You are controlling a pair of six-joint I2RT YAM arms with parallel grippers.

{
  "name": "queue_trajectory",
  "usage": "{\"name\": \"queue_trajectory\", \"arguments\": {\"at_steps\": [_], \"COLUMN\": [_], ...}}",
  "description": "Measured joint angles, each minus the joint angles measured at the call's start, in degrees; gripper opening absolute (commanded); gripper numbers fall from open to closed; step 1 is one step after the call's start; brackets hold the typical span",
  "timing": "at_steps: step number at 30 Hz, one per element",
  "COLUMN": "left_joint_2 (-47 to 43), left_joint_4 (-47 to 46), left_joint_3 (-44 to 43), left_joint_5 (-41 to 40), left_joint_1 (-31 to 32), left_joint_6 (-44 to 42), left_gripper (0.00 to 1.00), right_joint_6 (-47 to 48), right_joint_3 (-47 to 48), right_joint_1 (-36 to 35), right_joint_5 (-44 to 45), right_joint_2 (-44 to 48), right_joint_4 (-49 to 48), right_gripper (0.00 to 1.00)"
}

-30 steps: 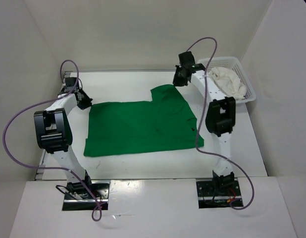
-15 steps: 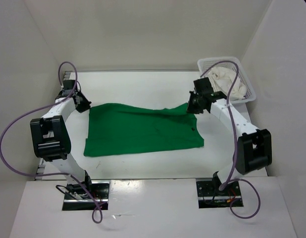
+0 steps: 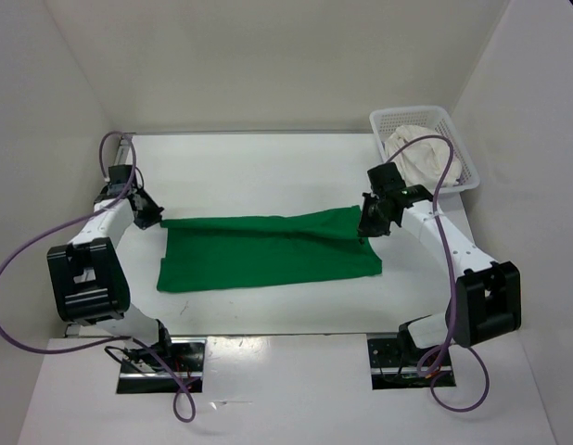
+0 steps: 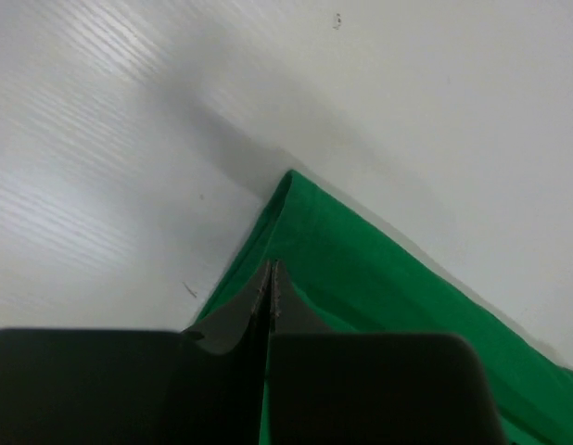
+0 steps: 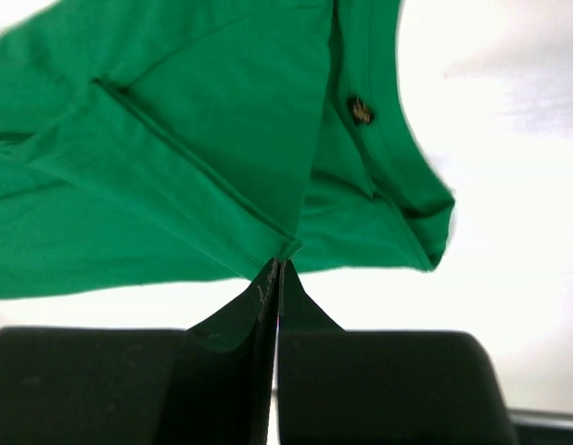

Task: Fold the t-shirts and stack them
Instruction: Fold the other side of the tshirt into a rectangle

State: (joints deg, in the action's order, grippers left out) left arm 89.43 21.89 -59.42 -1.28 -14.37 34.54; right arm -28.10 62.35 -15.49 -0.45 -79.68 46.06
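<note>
The green shirt (image 3: pixel 268 258) lay across the frame's centre. The left gripper (image 3: pixel 149 215) and right gripper (image 3: pixel 368 224) each pinched a far corner. A clean fold needed both corners brought toward the lower frame together, level and taut.

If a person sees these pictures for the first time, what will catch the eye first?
The bright green t-shirt lies in the middle of the white table, and it draws the eye first. The left hand and the right hand, both shut, pinch its two far corners. At the far right corner stands a white basket holding a crumpled cream t-shirt.
</note>
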Motion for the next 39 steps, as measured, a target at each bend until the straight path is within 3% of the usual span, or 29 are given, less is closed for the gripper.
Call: {"name": "queue_trajectory", "arguments": {"at_steps": [4, 7, 8, 10, 12, 17, 19, 20, 25, 27, 29, 39], "left_joint_2": [-3.02, -5.14, -5.46, -5.62, -5.86, -12.00, -13.57, -13.86, -11.41, -9.33, -7.15, -3.32], "left_joint_4": [0.57, 0.66, 0.72, 0.72, 2.08, 4.00, 2.84, 2.03, -1.42, -2.64, -3.54, -6.21], "left_joint_3": [1.51, 3.61, 4.31, 5.68, 7.04, 7.82, 7.43, 7.26, 6.88, 6.91, 7.15, 12.83], "left_joint_5": [-0.55, -0.59, -0.59, -0.96, -2.67, -4.33, -3.23, -2.56, 0.42, 2.01, 3.43, 6.93], "left_joint_1": [-0.76, -0.70, -0.66, -0.68, -0.66, -0.68, -0.09, 0.55, 12.13, 15.43, 17.05, 14.01], "left_joint_6": [0.07, 0.09, 0.09, 0.17, 0.63, 3.15, 3.78, 4.26, 4.92, 4.98, 4.98, 6.40], "left_gripper": [0.00, 0.07, 0.17, 0.32, 0.40, 0.37, 0.35, 0.35, 0.35, 0.35, 0.35, 0.35], "right_joint_6": [-0.50, -1.03, -1.16, -1.38, -1.60, -1.60, -1.22, -0.79, -0.70, -1.25, -2.03, -2.23], "right_joint_3": [-0.72, -2.14, -2.36, -2.36, -2.36, -2.32, -1.90, -1.53, -0.70, 0.39, 2.27, 8.41], "right_joint_1": [0.15, 0.17, 0.17, 0.17, 0.24, 0.37, 0.37, 0.37, 0.37, -0.33, -2.14, -11.17], "right_joint_5": [-0.76, -0.85, -0.85, -0.81, -0.72, -0.61, -0.66, -0.98, -5.05, -5.81, -5.75, -4.76], "right_joint_2": [0.07, 0.31, 0.31, 0.31, 0.33, 0.37, 0.37, 0.37, -1.84, -5.27, -10.58, -26.03], "right_joint_4": [2.14, 3.58, 4.13, 5.05, 5.66, 6.21, 6.19, 5.88, -2.95, -6.32, -10.47, -18.97], "right_gripper": [0.03, 0.05, 0.05, 0.17, 0.23, 0.25, 0.15, 0.00, 0.00, 0.08, 0.26, 0.41]}}
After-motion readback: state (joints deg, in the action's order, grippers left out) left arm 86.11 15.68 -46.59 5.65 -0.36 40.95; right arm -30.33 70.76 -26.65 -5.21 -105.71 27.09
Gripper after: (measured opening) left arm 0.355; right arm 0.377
